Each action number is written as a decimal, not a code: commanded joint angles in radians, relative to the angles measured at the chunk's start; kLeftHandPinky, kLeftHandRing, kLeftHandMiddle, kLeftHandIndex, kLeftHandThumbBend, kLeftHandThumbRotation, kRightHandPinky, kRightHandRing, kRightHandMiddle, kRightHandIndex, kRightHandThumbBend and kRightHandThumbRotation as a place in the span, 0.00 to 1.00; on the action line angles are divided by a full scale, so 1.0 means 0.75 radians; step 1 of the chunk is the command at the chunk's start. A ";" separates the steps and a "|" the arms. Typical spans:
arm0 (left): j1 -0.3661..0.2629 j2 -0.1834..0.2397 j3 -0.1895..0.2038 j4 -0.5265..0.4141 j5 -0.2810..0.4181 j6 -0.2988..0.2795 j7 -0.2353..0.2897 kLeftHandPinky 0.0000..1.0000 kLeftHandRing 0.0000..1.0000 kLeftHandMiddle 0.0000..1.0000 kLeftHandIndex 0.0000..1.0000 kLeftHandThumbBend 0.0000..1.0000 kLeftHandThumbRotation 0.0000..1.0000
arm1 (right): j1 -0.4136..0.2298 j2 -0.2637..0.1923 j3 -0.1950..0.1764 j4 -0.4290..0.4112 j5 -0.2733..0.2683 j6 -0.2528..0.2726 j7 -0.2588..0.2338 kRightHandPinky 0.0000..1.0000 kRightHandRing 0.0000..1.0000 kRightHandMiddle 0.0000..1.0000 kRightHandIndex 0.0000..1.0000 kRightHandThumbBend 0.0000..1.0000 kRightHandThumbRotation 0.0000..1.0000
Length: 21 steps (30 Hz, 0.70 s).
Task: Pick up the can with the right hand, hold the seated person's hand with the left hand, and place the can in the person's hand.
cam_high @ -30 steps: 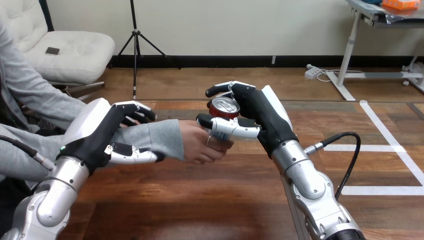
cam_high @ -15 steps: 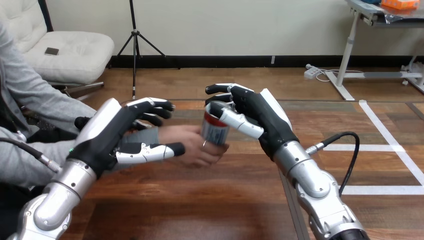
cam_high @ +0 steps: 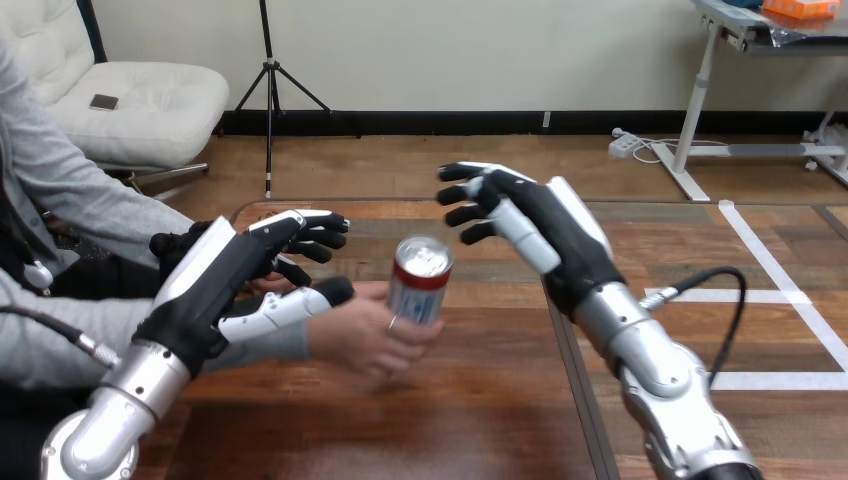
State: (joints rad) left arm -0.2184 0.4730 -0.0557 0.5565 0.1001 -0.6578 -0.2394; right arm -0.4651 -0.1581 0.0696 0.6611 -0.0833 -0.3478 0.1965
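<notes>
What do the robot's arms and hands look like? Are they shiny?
Yes! The left arm and right arm are shiny silver metal with round joints. The left hand and right hand are black with white shells on their backs and black-and-white fingers. A black cable loops beside the right arm.

You have one item to note outside the task: the worktop (cam_high: pixel 400 430). It is wood, dark reddish-brown, with the plank grain running left to right and a light sheen on the surface. Its far left corner (cam_high: pixel 243 208) is rounded. A narrow dark strip (cam_high: pixel 574 390) runs straight along its right side, from about mid-view down to the bottom edge. You cannot tell whether that strip is an edge or a seam.
</notes>
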 commanded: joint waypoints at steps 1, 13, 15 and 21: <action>-0.047 -0.062 0.042 0.060 -0.112 -0.091 -0.048 0.62 0.75 0.78 0.78 1.00 0.99 | 0.013 -0.034 -0.041 -0.073 0.034 -0.042 0.018 0.69 0.79 0.80 0.81 0.91 1.00; -0.018 -0.167 0.102 0.227 -0.293 -0.221 -0.145 0.67 0.82 0.83 0.82 1.00 0.99 | 0.116 -0.029 -0.082 -0.100 0.073 -0.164 -0.010 0.78 0.85 0.86 0.86 0.99 1.00; 0.003 -0.179 0.109 0.227 -0.303 -0.218 -0.145 0.69 0.83 0.84 0.83 1.00 0.99 | 0.136 -0.023 -0.093 -0.097 0.077 -0.203 -0.027 0.79 0.85 0.86 0.87 0.99 1.00; 0.086 -0.229 0.137 0.185 -0.355 -0.217 -0.146 0.87 0.91 0.89 0.88 1.00 1.00 | 0.187 -0.008 -0.120 -0.108 0.125 -0.259 -0.028 0.80 0.85 0.87 0.89 1.00 1.00</action>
State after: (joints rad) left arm -0.1838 0.3327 0.0064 0.7056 -0.1194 -0.7994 -0.3470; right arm -0.3170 -0.1804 0.0151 0.6338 -0.0290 -0.4841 0.1867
